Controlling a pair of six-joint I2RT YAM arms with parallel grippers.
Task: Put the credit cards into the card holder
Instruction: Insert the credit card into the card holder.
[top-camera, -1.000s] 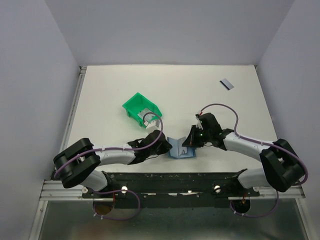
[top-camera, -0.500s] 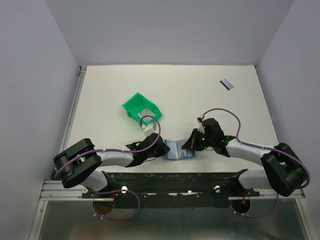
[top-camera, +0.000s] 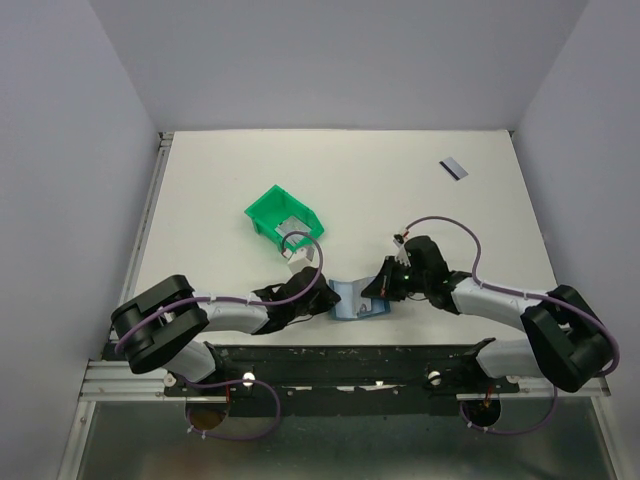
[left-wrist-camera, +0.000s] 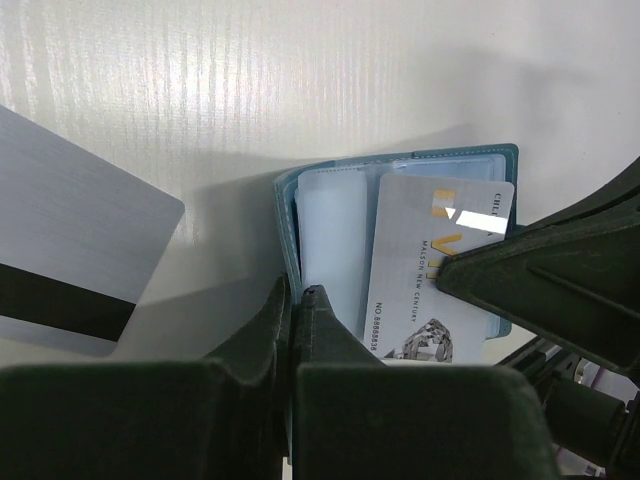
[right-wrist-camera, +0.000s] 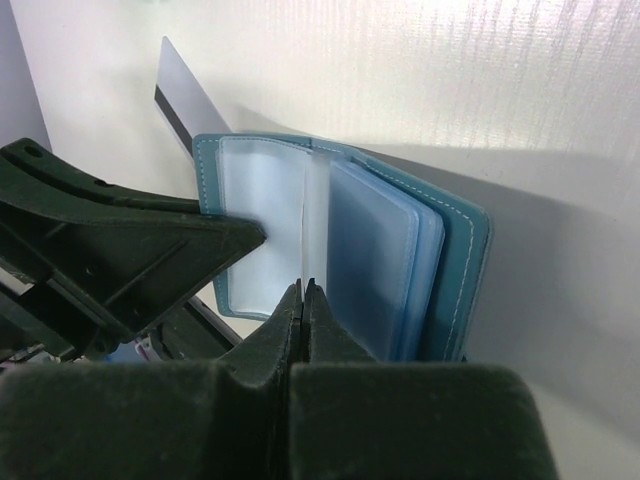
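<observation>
Bin (top-camera: 283, 220) sits behind my left claw (left-wrist-camera: 297, 298), which is clenched on the holder (top-camera: 349, 299) cover. Holder lies open at the near desk (top-camera: 400, 190) edge, spread left-right. Right claw (right-wrist-camera: 302, 292) pinches the printed card. Loose card (top-camera: 453, 169) far right.

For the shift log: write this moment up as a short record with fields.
card holder: open, on the table
left gripper: shut on the holder's cover edge
right gripper: shut on the printed card
printed card: against the open sleeves; whether tucked in, unclear
near striped card: propped against the green bin
far striped card: at the table's far right
green bin: farther back, left of the holder
</observation>
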